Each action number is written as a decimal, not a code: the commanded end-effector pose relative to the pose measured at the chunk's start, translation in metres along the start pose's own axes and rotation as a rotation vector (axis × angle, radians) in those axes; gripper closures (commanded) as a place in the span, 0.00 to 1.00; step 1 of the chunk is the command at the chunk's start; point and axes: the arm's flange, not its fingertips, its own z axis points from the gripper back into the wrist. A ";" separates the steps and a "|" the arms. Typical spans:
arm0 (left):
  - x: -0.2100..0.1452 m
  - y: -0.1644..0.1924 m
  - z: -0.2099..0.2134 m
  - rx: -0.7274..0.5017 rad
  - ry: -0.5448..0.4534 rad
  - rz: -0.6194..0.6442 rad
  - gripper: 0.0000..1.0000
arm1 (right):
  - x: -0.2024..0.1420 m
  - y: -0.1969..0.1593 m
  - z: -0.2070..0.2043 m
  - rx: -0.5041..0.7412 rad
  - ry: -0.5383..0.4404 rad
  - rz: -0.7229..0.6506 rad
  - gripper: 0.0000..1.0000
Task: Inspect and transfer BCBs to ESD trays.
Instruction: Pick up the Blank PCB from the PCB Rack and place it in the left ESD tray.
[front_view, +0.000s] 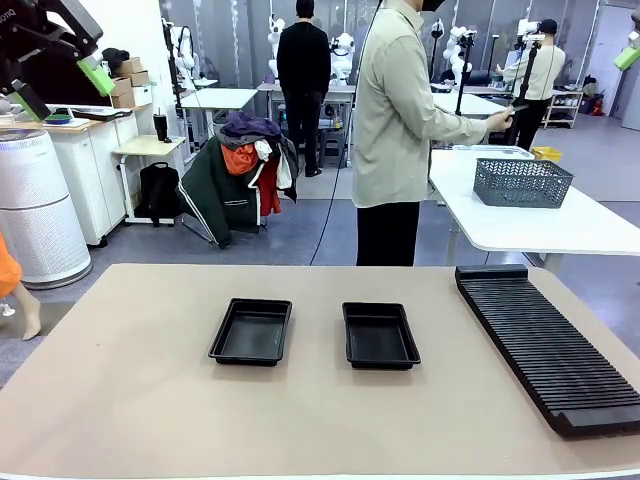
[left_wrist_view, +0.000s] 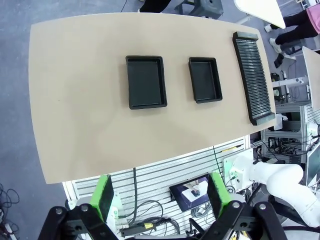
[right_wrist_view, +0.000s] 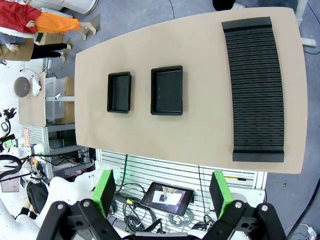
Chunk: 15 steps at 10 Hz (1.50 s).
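A tan bench (front_view: 130, 390) with rounded corners holds three things, all black. Two ESD trays lie side by side near the middle of the front view, apart from each other: the left-hand tray (front_view: 251, 331) just left of centre and the right-hand tray (front_view: 380, 336) just right of centre. Both are shallow and rectangular, with their bare dark floors showing. One long ribbed rack (front_view: 545, 345) lies along the right side of the bench, well apart from the trays, running from the far edge toward the lower right corner. One person (front_view: 400, 120) in a pale shirt and dark trousers stands at the far side, top centre, turned to the right with an arm stretched that way. Behind, at the right, one grey mesh basket (front_view: 522, 182) sits on a white table (front_view: 540, 225). Two more people stand farther back in the room. Each wrist view looks down on the bench from high above. The left gripper (left_wrist_view: 161, 187) is at the bottom of its view, its two green-padded fingers spread wide apart. The right gripper (right_wrist_view: 162, 185) is likewise at the bottom of its view, fingers spread wide.
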 end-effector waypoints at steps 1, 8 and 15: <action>0.000 -0.004 0.004 0.046 -0.044 0.027 0.00 | 0.000 0.000 0.000 0.000 0.000 -0.001 0.00; 0.003 -0.003 0.009 0.034 -0.048 0.032 0.00 | 0.000 0.000 0.000 0.000 0.000 -0.001 0.00; 0.003 -0.003 0.009 0.034 -0.048 0.032 0.00 | 0.000 0.000 0.000 0.000 0.000 -0.001 0.00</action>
